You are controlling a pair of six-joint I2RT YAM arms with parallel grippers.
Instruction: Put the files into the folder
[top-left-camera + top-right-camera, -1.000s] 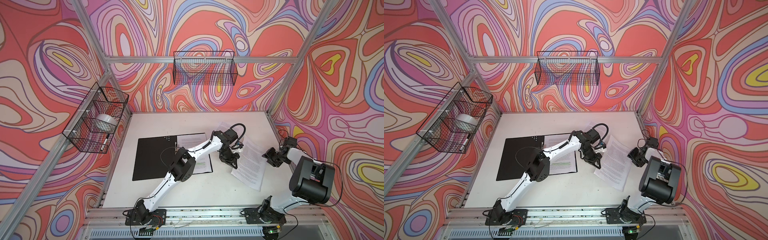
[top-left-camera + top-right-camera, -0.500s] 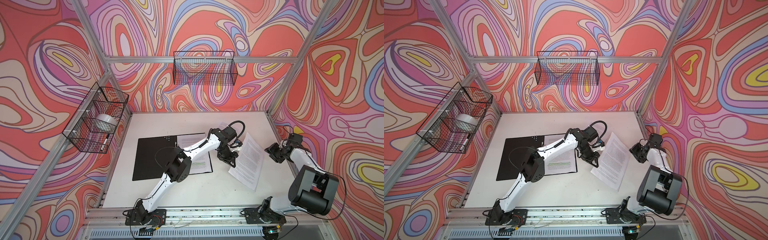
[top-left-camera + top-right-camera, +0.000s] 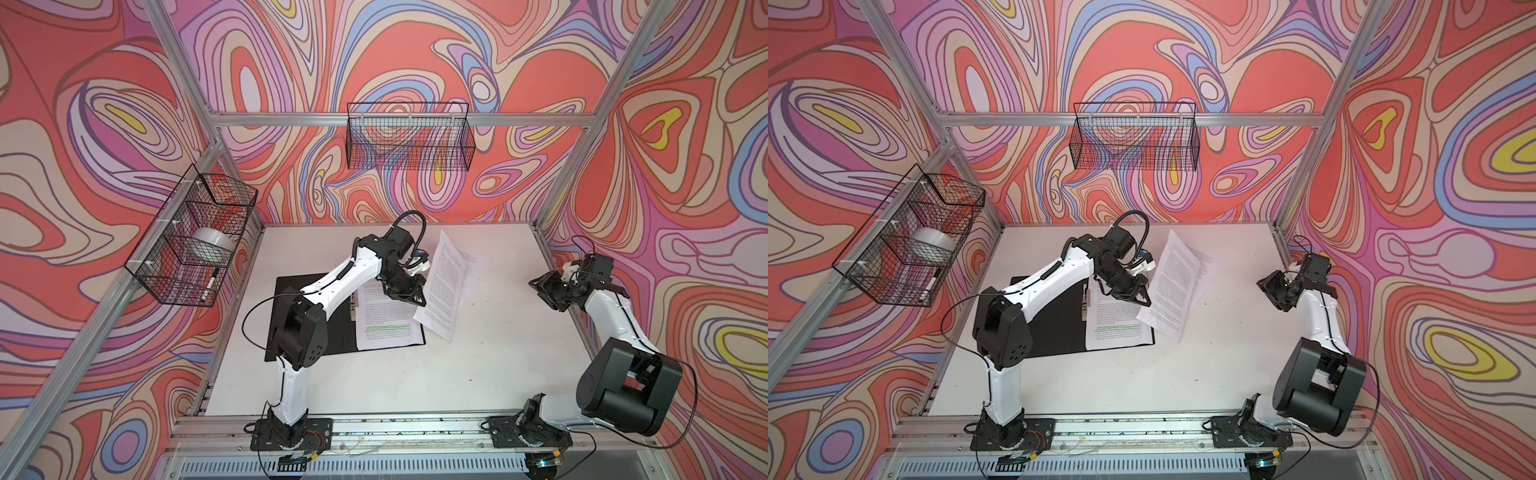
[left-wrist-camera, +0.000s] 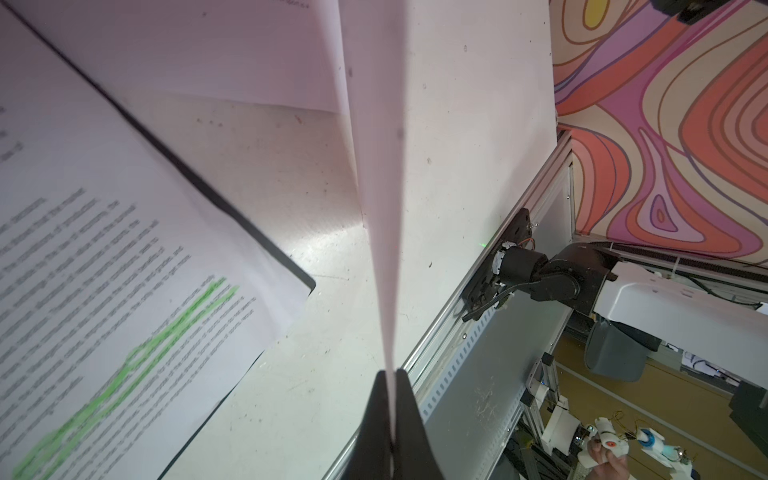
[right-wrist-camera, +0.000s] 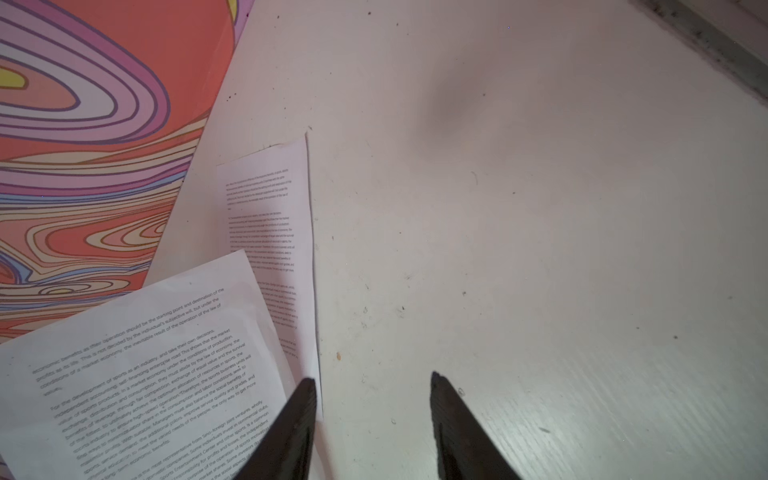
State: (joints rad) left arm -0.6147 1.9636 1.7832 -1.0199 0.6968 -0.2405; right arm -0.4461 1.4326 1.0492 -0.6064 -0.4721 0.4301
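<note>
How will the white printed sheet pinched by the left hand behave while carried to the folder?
Likely floppy: the white printed paper sheet is thin and held only at one edge by the left hand. Probably very light, so it may swing or flutter. Its free corner could catch on the open black-lined folder.

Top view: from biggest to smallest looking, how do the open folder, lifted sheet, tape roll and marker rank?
1. open folder, partly under an arm
2. lifted sheet, tilted so foreshortened
3. tape roll
4. marker

Paper files [image 3: 449, 282] matt, folder [image 3: 341, 332] inside matt blk, table [image 3: 415, 382] scuffed.
</note>
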